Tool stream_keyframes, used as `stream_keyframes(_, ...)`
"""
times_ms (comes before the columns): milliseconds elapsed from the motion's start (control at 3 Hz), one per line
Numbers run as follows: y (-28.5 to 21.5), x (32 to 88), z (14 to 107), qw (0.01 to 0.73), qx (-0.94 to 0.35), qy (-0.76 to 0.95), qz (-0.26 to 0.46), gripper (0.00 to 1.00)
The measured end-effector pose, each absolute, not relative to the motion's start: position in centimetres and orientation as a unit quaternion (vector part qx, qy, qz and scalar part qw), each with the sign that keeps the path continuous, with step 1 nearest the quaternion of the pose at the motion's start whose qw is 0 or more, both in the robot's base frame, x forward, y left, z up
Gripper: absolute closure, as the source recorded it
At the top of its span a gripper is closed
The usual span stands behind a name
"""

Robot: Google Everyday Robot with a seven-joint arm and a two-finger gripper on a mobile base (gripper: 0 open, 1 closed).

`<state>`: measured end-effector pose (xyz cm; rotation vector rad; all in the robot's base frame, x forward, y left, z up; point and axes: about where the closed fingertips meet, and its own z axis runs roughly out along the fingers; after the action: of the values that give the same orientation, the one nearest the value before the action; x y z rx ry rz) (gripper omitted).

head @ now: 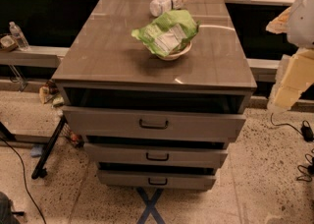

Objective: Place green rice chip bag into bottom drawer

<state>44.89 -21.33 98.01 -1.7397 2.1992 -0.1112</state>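
The green rice chip bag [167, 32] lies crumpled on a small white bowl [175, 52] on the grey cabinet's top [113, 51], toward the back right. The bottom drawer [157, 180] is the lowest of three and stands slightly pulled out, as do the two above it. Part of my arm [293, 73], white and cream, shows at the right edge beside the cabinet, well away from the bag. The gripper itself is in view.
A clear plastic bottle [168, 3] lies on its side behind the bag. The top drawer [153, 124] sticks out furthest. A low shelf with a water bottle [18, 35] stands at the left. Cables [294, 129] run over the floor at the right, and a black stand leg [48, 149] at the left.
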Motion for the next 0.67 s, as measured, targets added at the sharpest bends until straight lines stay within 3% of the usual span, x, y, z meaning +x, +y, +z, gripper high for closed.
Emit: stream_keyframes(667,-14.7,51.5,96.7,0.158,-0.702,0.693,-0.052,0.00)
